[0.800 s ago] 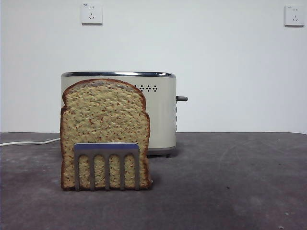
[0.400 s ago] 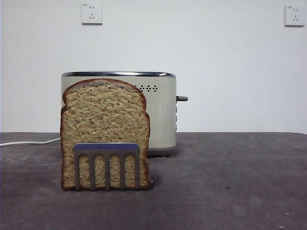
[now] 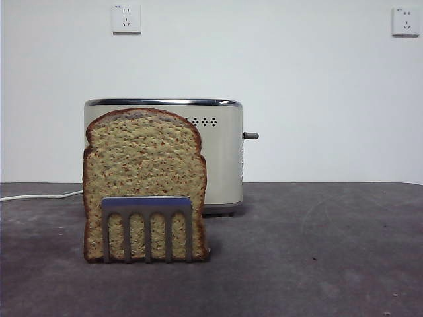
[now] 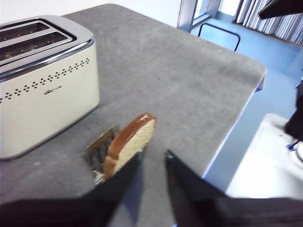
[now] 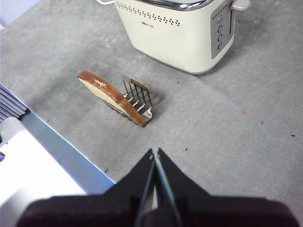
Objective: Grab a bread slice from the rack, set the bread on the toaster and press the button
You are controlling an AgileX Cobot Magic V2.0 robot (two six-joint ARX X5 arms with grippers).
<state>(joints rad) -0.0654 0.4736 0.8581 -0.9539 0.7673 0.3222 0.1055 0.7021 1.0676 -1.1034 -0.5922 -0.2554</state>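
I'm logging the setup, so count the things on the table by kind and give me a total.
Wholegrain bread slice with brown crust: 1
Shiny metal toast rack: 1
Cream-beige boxy toaster: 1
Total: 3

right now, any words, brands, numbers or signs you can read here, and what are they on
None can be read.
Toaster: a small dark logo below the vent holes, too small and blurred to read in either wrist view.
Toaster end panel: round buttons, no legible marks.
Wall sockets: tiny marks, unreadable.
Slice of bread and rack: no text.
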